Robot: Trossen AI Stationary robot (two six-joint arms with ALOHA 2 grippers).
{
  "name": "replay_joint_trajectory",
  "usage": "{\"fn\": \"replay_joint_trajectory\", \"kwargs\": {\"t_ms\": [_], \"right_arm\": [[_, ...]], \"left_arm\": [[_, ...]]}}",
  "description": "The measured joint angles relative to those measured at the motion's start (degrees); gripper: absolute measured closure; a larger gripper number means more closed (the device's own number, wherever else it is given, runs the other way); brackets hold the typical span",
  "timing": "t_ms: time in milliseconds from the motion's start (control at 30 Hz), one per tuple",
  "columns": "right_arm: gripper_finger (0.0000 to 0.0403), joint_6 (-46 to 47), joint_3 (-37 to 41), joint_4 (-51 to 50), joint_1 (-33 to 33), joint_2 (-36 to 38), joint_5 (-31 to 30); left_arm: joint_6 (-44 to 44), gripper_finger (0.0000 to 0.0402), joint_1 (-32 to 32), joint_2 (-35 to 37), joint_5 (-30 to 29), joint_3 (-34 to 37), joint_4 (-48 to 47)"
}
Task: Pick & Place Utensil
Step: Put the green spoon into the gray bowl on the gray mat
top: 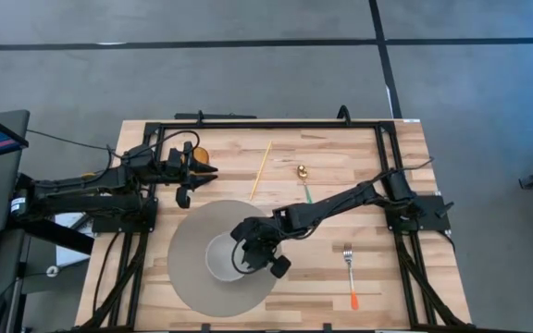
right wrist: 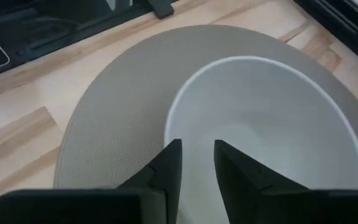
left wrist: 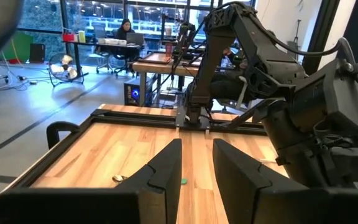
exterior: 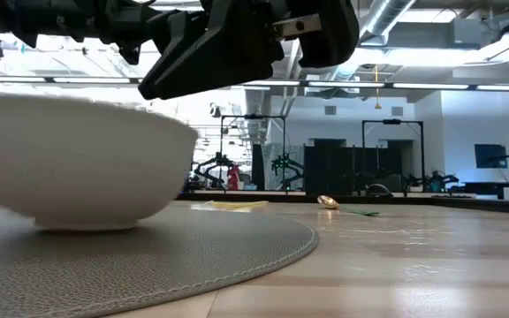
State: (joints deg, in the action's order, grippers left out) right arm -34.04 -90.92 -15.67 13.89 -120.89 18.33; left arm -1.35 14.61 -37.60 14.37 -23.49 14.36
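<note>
A fork (top: 350, 273) with an orange handle lies flat on the wood near the table's right near corner. A gold spoon (top: 302, 172) with a thin green handle lies farther back; the low view shows the spoon (exterior: 328, 202) too. A white bowl (top: 222, 259) stands on a round grey placemat (top: 192, 277). My right gripper (top: 246, 252) hovers over the bowl's inside (right wrist: 260, 118). It is empty, with only a narrow gap between the fingers (right wrist: 196, 149). My left gripper (top: 211, 171) waits above the table's far left part. It is also empty and narrowly open (left wrist: 196, 149).
A thin wooden stick (top: 261, 171) lies on the wood between my left gripper and the spoon. A small orange object (top: 202, 153) sits beside my left gripper. A black frame (top: 266, 123) runs along the table's far edge and sides. Bare wood shows between placemat and fork.
</note>
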Motion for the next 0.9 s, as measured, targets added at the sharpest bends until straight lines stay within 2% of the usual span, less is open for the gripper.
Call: {"fn": "replay_joint_trajectory", "kwargs": {"t_ms": [200,433,600,800,900], "right_arm": [[0.0315,6.64,-0.01,-0.5,0.47,1.72,-0.11],[0.0315,8.65,0.01,-0.57,2.31,7.69,-1.23],[0.0317,13.86,0.01,-4.53,3.86,15.34,-8.96],[0.0329,16.58,0.01,-18.44,6.04,24.74,-25.66],[0.0346,22.32,0.13,-24.77,5.39,27.95,-27.26]], "left_arm": [[0.0,0.0309,0.0,0.0,0.0,0.0,-0.1],[-0.02,0.0309,0.0,0.0,0.0,0.0,-0.22],[-0.02,0.0309,0.0,0.0,0.0,0.0,-0.22],[-0.62,0.0309,0.0,0.0,0.0,0.0,-0.22],[-2.27,0.0309,-0.02,-0.28,0.01,0.0,-0.22]]}}
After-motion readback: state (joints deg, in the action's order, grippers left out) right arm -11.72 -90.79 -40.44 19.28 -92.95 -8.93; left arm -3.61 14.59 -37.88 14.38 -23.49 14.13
